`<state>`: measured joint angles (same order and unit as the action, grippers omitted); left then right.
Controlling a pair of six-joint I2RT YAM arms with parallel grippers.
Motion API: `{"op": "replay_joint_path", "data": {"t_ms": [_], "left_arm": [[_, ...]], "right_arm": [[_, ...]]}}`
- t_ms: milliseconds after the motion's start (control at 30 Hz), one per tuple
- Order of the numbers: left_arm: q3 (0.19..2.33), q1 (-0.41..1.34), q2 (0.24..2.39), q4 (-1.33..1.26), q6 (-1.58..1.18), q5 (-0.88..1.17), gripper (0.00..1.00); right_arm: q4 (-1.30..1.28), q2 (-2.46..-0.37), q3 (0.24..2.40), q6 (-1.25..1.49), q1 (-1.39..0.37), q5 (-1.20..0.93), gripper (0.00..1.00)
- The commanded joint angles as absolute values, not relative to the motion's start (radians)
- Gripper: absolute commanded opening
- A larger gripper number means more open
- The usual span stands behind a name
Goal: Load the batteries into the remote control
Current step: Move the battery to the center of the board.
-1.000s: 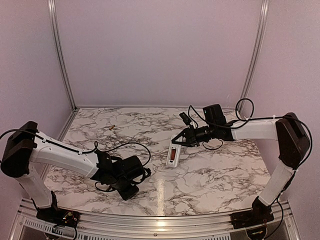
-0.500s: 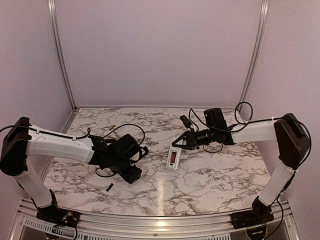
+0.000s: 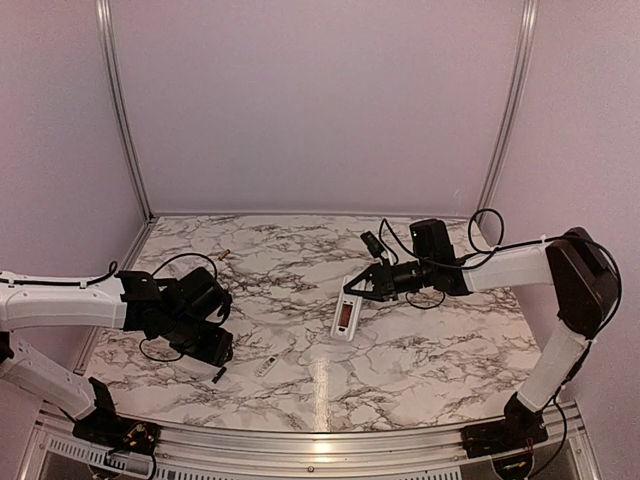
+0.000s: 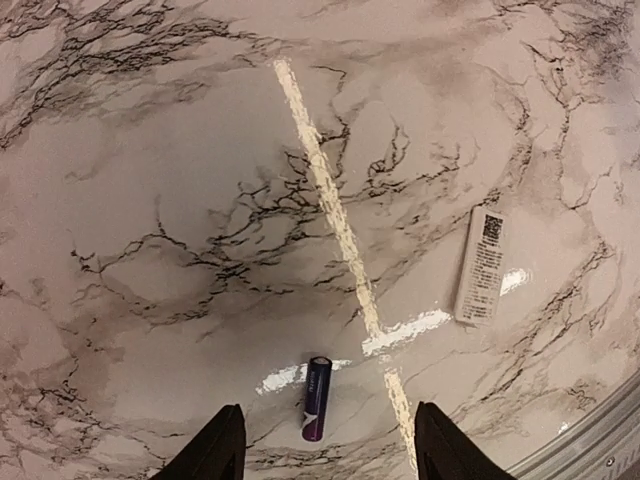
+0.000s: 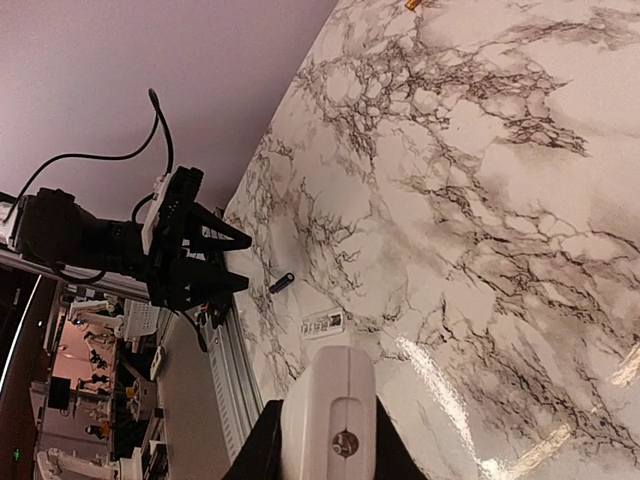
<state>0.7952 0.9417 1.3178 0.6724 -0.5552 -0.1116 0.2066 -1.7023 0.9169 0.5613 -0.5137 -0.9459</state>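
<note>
Blackish battery (image 4: 317, 398) lies flat at near-left of desk (image 3: 430, 350), just ahead of left tool (image 4: 328, 447); its fingers are spread, nothing gripped. Left arm stretches low from the left side, wrist pitched down. Golden-tan battery (image 3: 225, 254) sits far back, well apart. White labelled strip (image 3: 266, 366) lies right of the blackish battery. Remote control (image 3: 345, 315), orange slot up, is pinched at its far end by right tool (image 3: 358, 290); right arm reaches leftward, forearm roughly level.
</note>
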Motion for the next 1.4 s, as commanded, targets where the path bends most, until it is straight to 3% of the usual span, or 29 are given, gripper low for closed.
{"op": "replay_joint_path", "data": {"t_ms": [0, 267, 500, 933, 1367], "left_arm": [[0.852, 0.847, 1.289, 0.726, -0.622, -0.181, 0.6], [1.043, 0.554, 1.442, 0.577, -0.491, -0.12, 0.61], [1.277, 0.383, 1.711, 0.417, -0.351, -0.037, 0.65], [1.789, 0.283, 2.201, 0.528, -0.109, -0.003, 0.52], [1.942, 0.275, 2.389, 0.571, -0.046, -0.003, 0.43]], "right_arm": [[0.251, -1.71, 0.922, 0.574, -0.513, -0.964, 0.0], [0.253, -1.703, 0.922, 0.57, -0.512, -0.967, 0.0], [0.265, -1.698, 0.917, 0.575, -0.511, -0.972, 0.0], [0.247, -1.69, 0.916, 0.558, -0.508, -0.967, 0.0], [0.231, -1.696, 0.925, 0.55, -0.506, -0.962, 0.0]]}}
